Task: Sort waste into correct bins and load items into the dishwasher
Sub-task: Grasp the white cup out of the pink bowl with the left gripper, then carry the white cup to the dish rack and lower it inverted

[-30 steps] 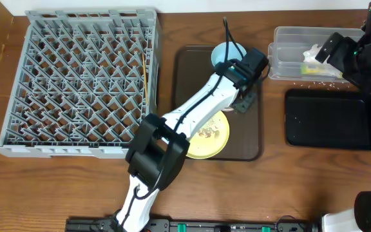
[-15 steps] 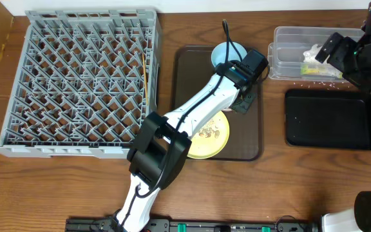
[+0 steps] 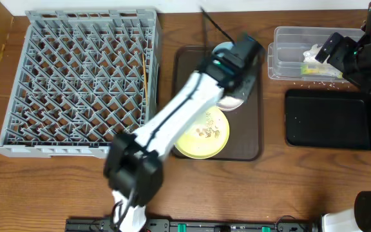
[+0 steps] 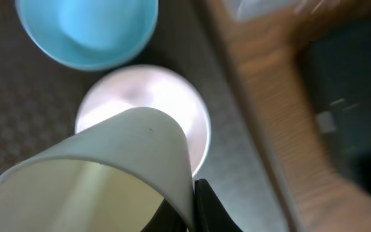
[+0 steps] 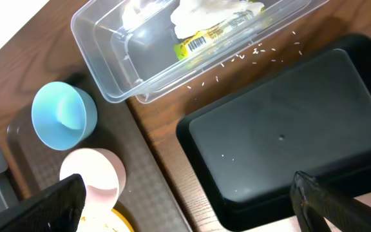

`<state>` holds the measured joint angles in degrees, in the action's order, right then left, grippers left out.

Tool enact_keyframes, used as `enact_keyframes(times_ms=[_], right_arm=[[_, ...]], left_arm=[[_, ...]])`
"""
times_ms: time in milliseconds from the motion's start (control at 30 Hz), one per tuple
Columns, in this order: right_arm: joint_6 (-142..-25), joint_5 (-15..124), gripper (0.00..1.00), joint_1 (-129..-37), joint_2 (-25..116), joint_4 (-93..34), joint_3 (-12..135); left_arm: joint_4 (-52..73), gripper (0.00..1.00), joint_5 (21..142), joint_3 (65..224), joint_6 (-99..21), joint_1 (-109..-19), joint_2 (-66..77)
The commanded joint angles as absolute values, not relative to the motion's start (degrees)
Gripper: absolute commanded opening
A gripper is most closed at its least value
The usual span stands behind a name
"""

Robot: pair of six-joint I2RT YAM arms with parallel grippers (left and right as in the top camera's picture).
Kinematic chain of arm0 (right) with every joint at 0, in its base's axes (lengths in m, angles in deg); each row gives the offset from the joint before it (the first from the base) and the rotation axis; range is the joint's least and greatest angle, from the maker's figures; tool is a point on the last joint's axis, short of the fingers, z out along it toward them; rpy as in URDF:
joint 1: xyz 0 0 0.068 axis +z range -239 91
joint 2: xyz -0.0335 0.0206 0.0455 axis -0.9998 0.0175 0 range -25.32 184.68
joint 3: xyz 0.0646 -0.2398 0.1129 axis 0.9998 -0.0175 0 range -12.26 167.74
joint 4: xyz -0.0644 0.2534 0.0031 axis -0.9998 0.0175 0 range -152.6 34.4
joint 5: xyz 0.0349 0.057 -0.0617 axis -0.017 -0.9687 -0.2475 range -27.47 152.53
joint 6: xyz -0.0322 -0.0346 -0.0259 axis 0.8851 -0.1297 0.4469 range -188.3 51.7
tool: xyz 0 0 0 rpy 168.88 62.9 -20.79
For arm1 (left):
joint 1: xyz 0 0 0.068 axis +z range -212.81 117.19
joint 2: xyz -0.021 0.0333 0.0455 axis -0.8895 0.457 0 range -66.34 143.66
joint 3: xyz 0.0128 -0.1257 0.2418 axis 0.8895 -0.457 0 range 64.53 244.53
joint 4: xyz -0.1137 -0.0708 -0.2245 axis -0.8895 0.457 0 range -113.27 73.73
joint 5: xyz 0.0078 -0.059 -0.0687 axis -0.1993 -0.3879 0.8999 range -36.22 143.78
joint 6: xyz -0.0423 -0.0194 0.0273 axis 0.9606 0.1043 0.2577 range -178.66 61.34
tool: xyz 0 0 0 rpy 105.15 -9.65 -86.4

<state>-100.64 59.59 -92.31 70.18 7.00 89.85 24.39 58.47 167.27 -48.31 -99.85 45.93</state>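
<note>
- Upper centre of the overhead frame: the left gripper's (image 4: 189,216) jaws, now clenched on the cup (image 4: 102,161), have lifted it above the white bowl (image 4: 172,96).
- The right gripper's (image 5: 192,206) jaws gape, empty.
- The cup likely goes next to the rack (image 3: 82,77), frame left.

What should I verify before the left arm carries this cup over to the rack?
1. Grip: left gripper is shut on the small pale cup at its wall: ok.
2. Cup empty: its bottom is out of frame: cannot tell.
3. Free pegs in the dish rack: ok.
4. Right gripper out of the path, open by the black tray: ok.
5. Waste all sorted: crumbs on the yellow-green plate, loose grains beside the clear tub: not ok.
</note>
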Motion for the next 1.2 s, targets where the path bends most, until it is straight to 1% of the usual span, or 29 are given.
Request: enact_keyframes(times_ms=[0,133,233,500,767,900,1000,1167], right_arm=[[-99.9,60.2,0.99,-92.4,69.5,7.1,90.1],[-99.9,60.2,0.99,-92.4,69.5,7.1,90.1],[-99.9,60.2,0.99,-92.4,69.5,7.1,90.1],[-99.9,60.2,0.99,-92.4,69.5,7.1,90.1],[-99.9,60.2,0.99,-92.4,69.5,7.1,90.1],[-99.9,60.2,0.99,-92.4,69.5,7.1,90.1],[-99.9,60.2,0.99,-92.4,69.5,7.1,90.1],[-99.9,60.2,0.99,-92.4,69.5,7.1,90.1]], left_arm=[[23.7,0.08,70.0,167.3,-46.7,-94.2,41.2],[23.8,0.08,78.7,167.3,-46.2,-86.6,37.6],[23.8,0.08,86.4,167.3,-46.3,-79.1,36.1],[23.8,0.08,108.5,166.8,-46.3,-59.8,36.8],[24.6,0.08,117.6,166.4,-46.0,-45.6,37.5],[24.3,0.07,126.0,164.7,-45.9,-39.0,39.4],[24.1,0.08,129.3,163.0,-45.9,-36.2,41.4],[23.6,0.08,130.2,161.9,-45.8,-33.6,46.5]])
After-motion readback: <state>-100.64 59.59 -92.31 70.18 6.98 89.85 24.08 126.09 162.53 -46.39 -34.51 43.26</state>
